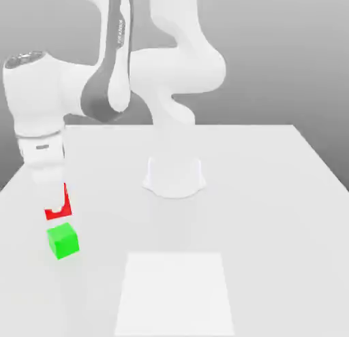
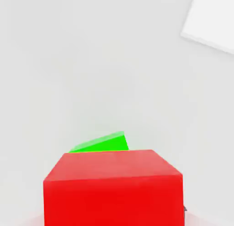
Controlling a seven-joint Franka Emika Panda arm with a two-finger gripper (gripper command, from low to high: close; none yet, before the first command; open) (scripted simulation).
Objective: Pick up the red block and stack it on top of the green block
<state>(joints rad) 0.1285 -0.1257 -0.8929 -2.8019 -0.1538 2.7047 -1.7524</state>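
The gripper (image 1: 57, 205) is closed on the red block (image 1: 59, 210), held just above the green block (image 1: 63, 241), near the table's (image 1: 272, 193) edge at the exterior view's left. Lettering on the arm (image 1: 109, 70) is unreadable.

Small red block (image 1: 60, 210) lifted, just above the green block (image 1: 63, 240), green block resting on the table

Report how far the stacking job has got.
Done: the red block is picked up, held in the shut gripper off the table. In hand: it is being carried to the green block, hanging just above it. Left: lower it squarely on top, then release.
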